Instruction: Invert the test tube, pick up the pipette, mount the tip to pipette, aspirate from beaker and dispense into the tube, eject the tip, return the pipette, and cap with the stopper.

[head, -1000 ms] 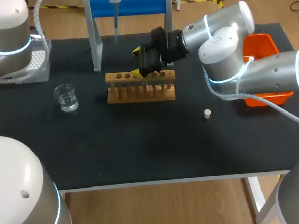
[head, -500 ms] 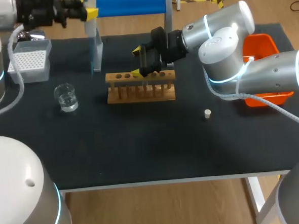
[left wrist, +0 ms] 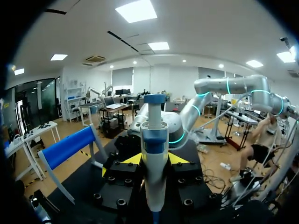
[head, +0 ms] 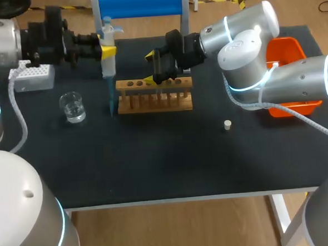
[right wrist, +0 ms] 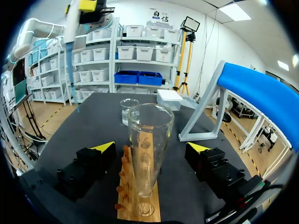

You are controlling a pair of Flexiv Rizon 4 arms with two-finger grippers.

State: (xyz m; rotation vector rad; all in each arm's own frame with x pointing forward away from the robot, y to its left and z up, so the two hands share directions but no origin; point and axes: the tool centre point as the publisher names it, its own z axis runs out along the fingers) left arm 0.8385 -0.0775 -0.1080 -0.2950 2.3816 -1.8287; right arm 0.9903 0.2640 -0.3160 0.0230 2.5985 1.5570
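My left gripper (head: 105, 50) is shut on the white and blue pipette (head: 109, 65), which hangs upright with its blue tip (head: 112, 108) just off the left end of the wooden rack (head: 154, 95). In the left wrist view the pipette (left wrist: 155, 154) stands between the yellow tips of that gripper (left wrist: 155, 161). My right gripper (head: 150, 68) is open over the rack. Its fingers stand wide on either side of the glass test tube (right wrist: 148, 149), which sits mouth up in the rack (right wrist: 140, 198), and they do not touch it. The beaker (head: 72, 106) holds clear liquid. The stopper (head: 227, 124) lies on the mat.
A white tip box (head: 33, 78) sits at the back left. The blue-topped pipette stand (head: 143, 4) is behind the rack. An orange bin (head: 285, 51) is at the right edge, partly behind my right arm.
My left arm has carried the pipette from the back forward and down to the rack's left end. The right arm has not moved.
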